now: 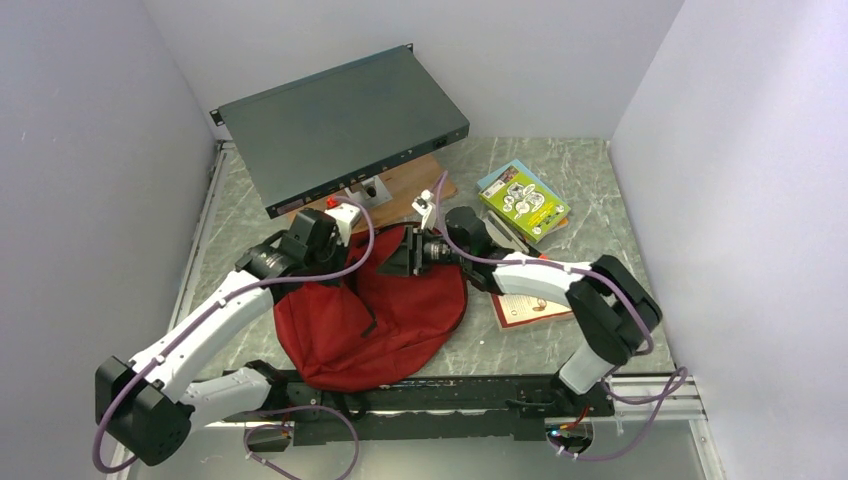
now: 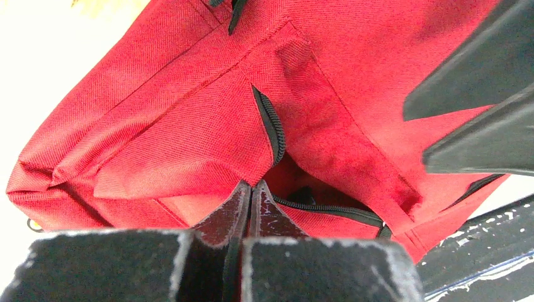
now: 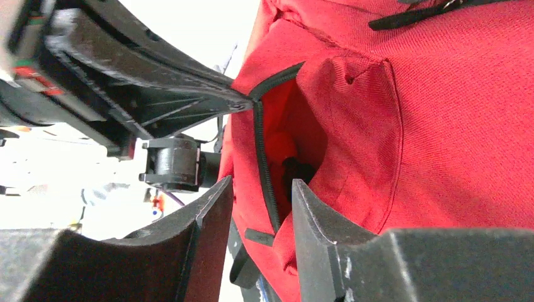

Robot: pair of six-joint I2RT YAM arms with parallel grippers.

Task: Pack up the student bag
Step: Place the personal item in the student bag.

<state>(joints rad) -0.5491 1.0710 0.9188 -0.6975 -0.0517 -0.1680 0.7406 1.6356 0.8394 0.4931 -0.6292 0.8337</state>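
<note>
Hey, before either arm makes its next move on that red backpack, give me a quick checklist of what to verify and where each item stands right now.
1. Left gripper shut on the zipper edge of the dark red fabric backpack: ok.
2. Right gripper jaws apart, above the backpack: ok.
3. Black-zippered opening unzipped and lifted: ok.
4. Green illustrated book packed: not ok, it lies on the marbled table.
5. Free room inside the backpack: cannot tell.
</note>
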